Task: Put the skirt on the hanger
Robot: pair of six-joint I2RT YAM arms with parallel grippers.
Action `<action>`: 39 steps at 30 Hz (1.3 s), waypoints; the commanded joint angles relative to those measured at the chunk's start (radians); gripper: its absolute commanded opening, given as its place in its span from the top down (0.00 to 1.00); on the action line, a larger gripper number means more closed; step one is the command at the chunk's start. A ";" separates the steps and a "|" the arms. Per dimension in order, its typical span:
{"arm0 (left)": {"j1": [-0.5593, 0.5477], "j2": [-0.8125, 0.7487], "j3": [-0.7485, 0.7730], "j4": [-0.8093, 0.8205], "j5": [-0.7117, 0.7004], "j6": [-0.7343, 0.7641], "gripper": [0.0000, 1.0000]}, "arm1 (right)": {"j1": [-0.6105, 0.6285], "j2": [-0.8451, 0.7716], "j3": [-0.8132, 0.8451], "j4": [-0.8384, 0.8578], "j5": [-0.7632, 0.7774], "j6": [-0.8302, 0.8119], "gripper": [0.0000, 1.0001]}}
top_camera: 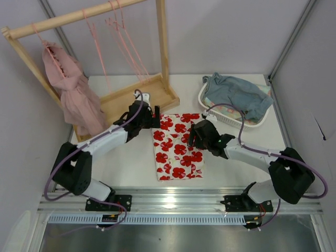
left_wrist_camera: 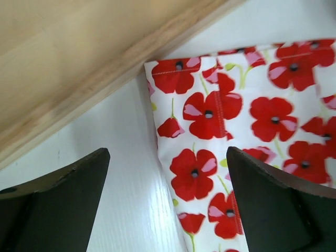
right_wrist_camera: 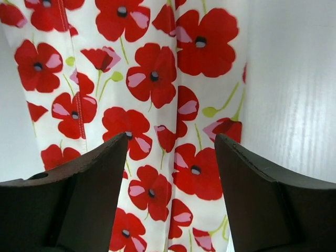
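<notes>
The skirt [top_camera: 177, 147], white with big red flowers, lies flat on the table between the two arms. My left gripper [top_camera: 154, 118] hangs open over its far left corner. In the left wrist view the skirt [left_wrist_camera: 247, 121] has its left edge running between the spread fingers, with the left gripper [left_wrist_camera: 168, 152] holding nothing. My right gripper [top_camera: 192, 137] stands open above the skirt's right side. The right gripper [right_wrist_camera: 171, 136] straddles a strip of the skirt [right_wrist_camera: 152, 79] near its right edge. A thin pink hanger [top_camera: 96, 39] hangs from the wooden rail, others [top_camera: 124, 37] beside it.
The wooden rack [top_camera: 137, 97] stands at the back left, its base board [left_wrist_camera: 79, 63] close to the skirt's corner. A dusty-pink ruffled garment [top_camera: 73, 92] hangs at the rack's left end. A white basket [top_camera: 207, 102] holding a blue-grey cloth [top_camera: 239, 94] sits at the back right.
</notes>
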 commanded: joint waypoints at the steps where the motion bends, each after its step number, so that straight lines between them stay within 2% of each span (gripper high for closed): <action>1: 0.006 -0.142 -0.040 -0.032 -0.014 -0.054 0.01 | -0.002 0.071 0.059 0.084 -0.048 -0.057 0.28; 8: 0.006 -0.356 -0.215 -0.043 0.026 -0.100 0.01 | -0.003 0.207 0.105 0.134 -0.046 -0.083 0.37; 15: 0.006 -0.500 -0.295 -0.067 0.044 -0.124 0.01 | -0.012 0.278 0.143 0.141 -0.013 -0.119 0.49; 18: 0.006 -0.514 -0.303 -0.061 0.058 -0.127 0.01 | -0.014 0.289 0.145 0.145 -0.019 -0.116 0.56; 29: 0.006 -0.519 -0.287 -0.059 0.079 -0.120 0.01 | 0.001 0.321 0.191 0.067 0.025 -0.113 0.68; 32: 0.006 -0.523 -0.287 -0.058 0.081 -0.120 0.01 | 0.006 0.323 0.207 0.047 0.027 -0.119 0.82; 33: 0.006 -0.525 -0.289 -0.056 0.081 -0.120 0.01 | 0.008 0.318 0.215 0.039 0.028 -0.122 0.93; 34: 0.006 -0.525 -0.289 -0.056 0.079 -0.120 0.01 | 0.011 0.317 0.224 0.027 0.033 -0.123 0.99; 39: 0.006 -0.543 -0.284 -0.058 0.084 -0.121 0.01 | 0.021 0.257 0.292 -0.082 0.068 -0.134 1.00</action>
